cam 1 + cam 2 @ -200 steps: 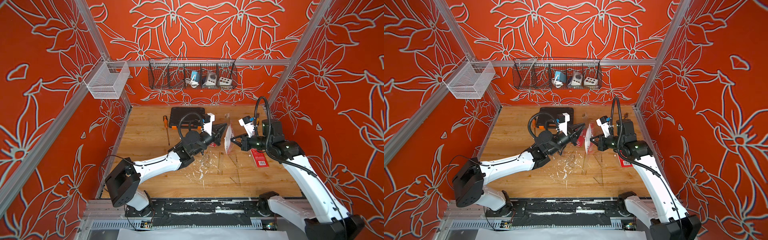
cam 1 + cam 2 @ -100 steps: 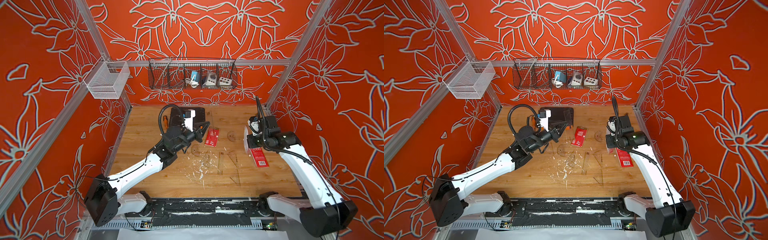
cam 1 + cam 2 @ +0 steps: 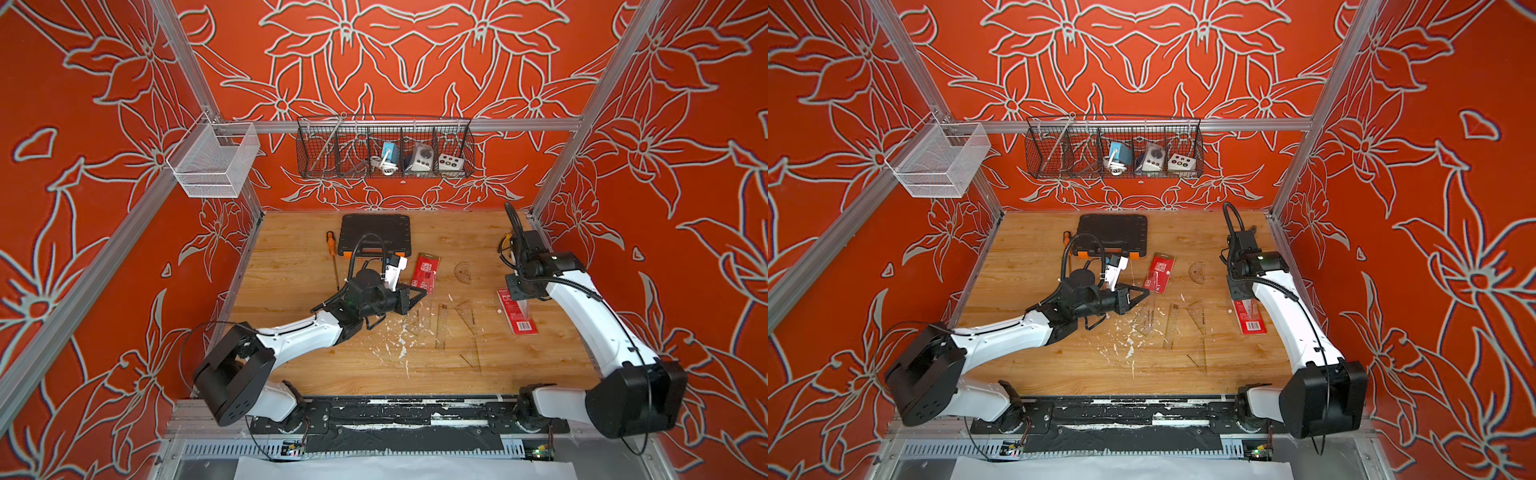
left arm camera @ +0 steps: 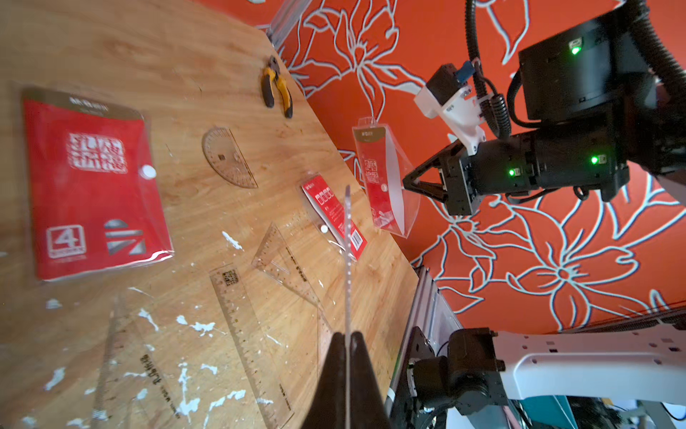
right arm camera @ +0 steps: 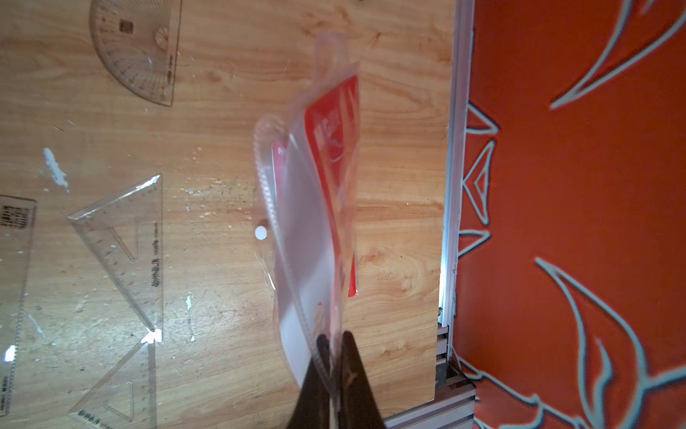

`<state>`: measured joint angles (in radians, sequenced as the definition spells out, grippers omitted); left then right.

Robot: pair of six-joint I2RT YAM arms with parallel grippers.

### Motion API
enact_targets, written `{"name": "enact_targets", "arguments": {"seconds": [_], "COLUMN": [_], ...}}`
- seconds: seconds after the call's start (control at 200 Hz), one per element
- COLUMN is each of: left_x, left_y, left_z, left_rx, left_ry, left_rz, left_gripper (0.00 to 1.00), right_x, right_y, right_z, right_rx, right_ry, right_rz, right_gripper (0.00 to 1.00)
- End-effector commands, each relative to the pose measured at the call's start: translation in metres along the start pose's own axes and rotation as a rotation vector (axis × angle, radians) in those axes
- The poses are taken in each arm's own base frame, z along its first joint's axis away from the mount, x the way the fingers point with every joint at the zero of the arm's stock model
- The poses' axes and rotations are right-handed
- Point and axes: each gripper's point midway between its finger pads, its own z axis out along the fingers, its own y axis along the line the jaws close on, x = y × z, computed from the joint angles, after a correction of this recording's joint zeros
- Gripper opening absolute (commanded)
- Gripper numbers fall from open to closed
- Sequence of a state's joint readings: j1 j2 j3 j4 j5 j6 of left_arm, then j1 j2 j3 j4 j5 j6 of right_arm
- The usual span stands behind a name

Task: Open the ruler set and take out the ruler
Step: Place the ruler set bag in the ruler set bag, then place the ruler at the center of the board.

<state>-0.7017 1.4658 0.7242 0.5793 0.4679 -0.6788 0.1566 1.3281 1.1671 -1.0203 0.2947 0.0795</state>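
Wrist views resolve both grips
The left tool [image 4: 347, 337] pinches a clear plastic ruler [image 4: 348, 241] edge-on; right tool [image 5: 333, 340] pinches a clear red-carded pouch [image 5: 312, 223]

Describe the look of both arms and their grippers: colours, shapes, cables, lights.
The left arm and right arm have white links between bulky black joints. A ribbed black cable loops over each wrist beside a white camera mount. The left gripper and right gripper are black with tapered, triangular fingers; green lights glow on the right one.
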Motion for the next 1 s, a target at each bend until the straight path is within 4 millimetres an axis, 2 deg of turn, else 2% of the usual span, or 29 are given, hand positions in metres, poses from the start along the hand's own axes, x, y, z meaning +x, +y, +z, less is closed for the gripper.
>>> {"name": "enact_targets", "arguments": {"seconds": [0.0, 0.12, 0.22, 0.35, 0.455, 0.66, 0.836, 0.996], "left_x": [0.003, 0.016, 0.025, 0.036, 0.042, 0.049, 0.059, 0.072], "left_y": [-0.026, -0.029, -0.026, -0.017, -0.015, -0.021, -0.009, 0.002], "left_z": [0.021, 0.045, 0.061, 0.078, 0.093, 0.133, 0.167, 0.185], "left_rx": [0.122, 0.140, 0.144, 0.139, 0.144, 0.160, 0.136, 0.117], "left_ry": [0.030, 0.068, 0.079, 0.092, 0.111, 0.142, 0.165, 0.174], "left_rz": [-0.030, -0.059, -0.098, -0.150, -0.183, -0.228, -0.301, -0.378], "left_gripper": [0.00, 0.00, 0.00, 0.00, 0.00, 0.00, 0.00, 0.00], "right_x": [0.004, 0.008, 0.011, 0.009, 0.005, -0.008, -0.014, -0.012], "right_y": [0.012, 0.016, 0.022, 0.025, 0.026, 0.023, 0.016, 0.011], "right_z": [0.023, 0.041, 0.051, 0.052, 0.044, 0.012, -0.014, -0.026], "right_rx": [-0.031, -0.021, -0.044, -0.077, -0.111, -0.162, -0.175, -0.177], "right_ry": [0.045, 0.123, 0.156, 0.143, 0.100, -0.039, -0.135, -0.162], "right_rz": [-0.006, -0.005, 0.002, 0.024, 0.044, 0.087, 0.102, 0.102], "right_gripper": [0.02, 0.05, 0.17, 0.33, 0.42, 0.56, 0.61, 0.66]}}
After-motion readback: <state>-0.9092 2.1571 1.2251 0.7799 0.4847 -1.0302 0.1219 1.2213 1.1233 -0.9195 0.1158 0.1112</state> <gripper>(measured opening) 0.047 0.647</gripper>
